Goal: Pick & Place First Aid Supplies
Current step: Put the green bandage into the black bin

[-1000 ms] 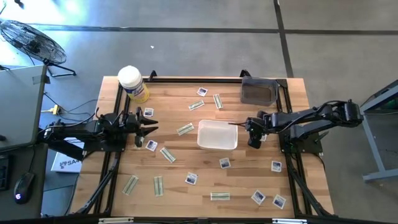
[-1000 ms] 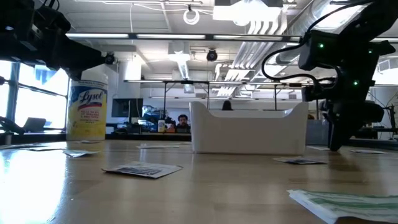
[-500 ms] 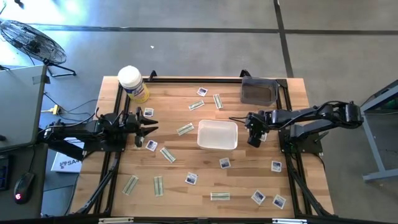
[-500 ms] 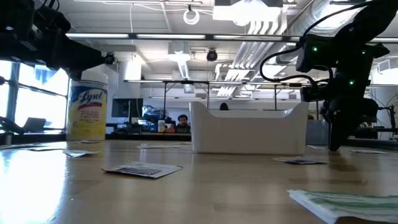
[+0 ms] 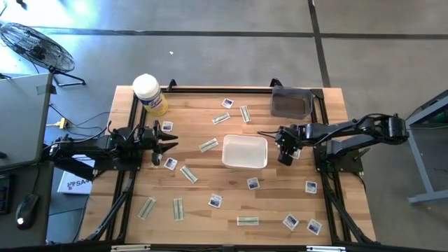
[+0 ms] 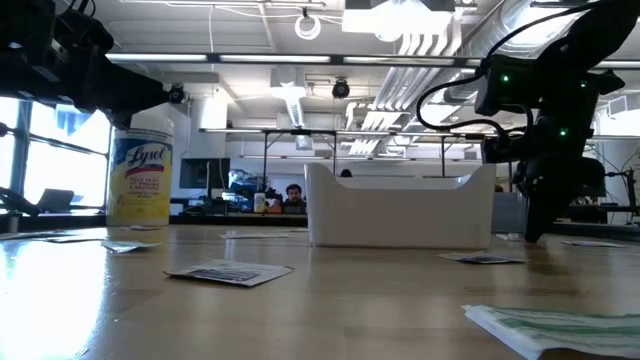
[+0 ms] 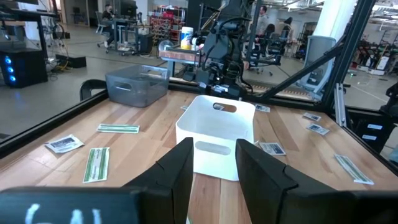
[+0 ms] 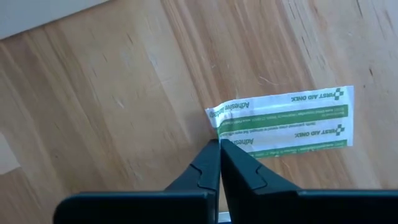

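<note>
A large workshop with grey floor surrounds a wooden table [image 5: 210,189] framed in black rails, a floor fan standing off one corner. On the table, from biggest down: a white tray [image 5: 245,152] near the middle, a dark grey bin [image 5: 292,103] at the far right corner, a yellow Lysol canister [image 5: 150,94] with a white lid at the far left, and the first aid supplies [image 5: 215,201] scattered all around the tray, square white packets and narrow pale strips, none visibly in the tray yet.

The left gripper [image 5: 169,143] waits at the table's left edge, its jaws partly apart and holding nothing, aimed across at the tray. The right gripper [image 5: 285,158] is down at the table just beside the tray's right side. In the right wrist view its jaws are pressed together on the curled end of an adhesive bandage strip [image 8: 283,122], white with green print, the rest of which lies flat on the wood.

Such a strip looks nearly weightless, thin and floppy; it will likely bend and dangle when lifted, and a paper wrapper could slip from a shallow pinch. The lifted end is the sensible hold, since the flat edges give the fingers nothing to get under. A slow lift should tell whether the grip is secure.
</note>
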`<state>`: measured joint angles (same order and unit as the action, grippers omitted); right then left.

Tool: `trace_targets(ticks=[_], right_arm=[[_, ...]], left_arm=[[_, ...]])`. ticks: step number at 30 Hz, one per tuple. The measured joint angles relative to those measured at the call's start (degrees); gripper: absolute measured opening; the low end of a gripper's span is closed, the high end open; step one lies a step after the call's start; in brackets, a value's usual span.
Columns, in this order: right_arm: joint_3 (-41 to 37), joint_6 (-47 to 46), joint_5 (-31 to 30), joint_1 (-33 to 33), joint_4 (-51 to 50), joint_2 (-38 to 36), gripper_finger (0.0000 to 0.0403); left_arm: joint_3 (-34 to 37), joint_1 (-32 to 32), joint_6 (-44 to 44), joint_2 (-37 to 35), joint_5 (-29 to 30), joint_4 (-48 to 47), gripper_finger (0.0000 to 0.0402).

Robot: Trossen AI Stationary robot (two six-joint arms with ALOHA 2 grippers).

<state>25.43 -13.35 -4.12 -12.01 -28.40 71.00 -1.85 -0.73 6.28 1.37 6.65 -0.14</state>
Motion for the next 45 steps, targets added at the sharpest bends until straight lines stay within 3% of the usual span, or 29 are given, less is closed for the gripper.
trace_targets(ticks=[10,16,24,31,38,45], right_arm=[[1.97,-4.71,-0.87,-0.02,-4.75,-2.36,0.0001],[10.76,-5.54,-3.63,-0.04,-14.31,-2.77,0.0001],[27.26,-16.8,-10.44,-2.11,-27.96,-2.8,0.0001],[36.82,-24.53,-16.99,-10.72,-33.81,-2.81,0.0001],[34.52,-26.2,-14.78,-24.21,-32.67,-1.98,0.0001],[33.7,-22.72,-13.61,-32.85,-29.51,9.39,0.0001]], left_arm=[[0.0,-0.01,0.01,-0.02,-0.02,0.0,0.0119],[0.0,-0.02,0.0,-0.02,-0.02,0.02,0.0119],[0.0,0.0,0.02,-0.02,-0.02,0.02,0.0119],[0.0,0.0,0.02,-0.02,-0.02,0.01,0.0119],[0.0,0.0,0.02,-0.02,-0.02,0.02,0.0119],[0.0,0.0,0.01,-0.02,-0.02,0.02,0.0119]])
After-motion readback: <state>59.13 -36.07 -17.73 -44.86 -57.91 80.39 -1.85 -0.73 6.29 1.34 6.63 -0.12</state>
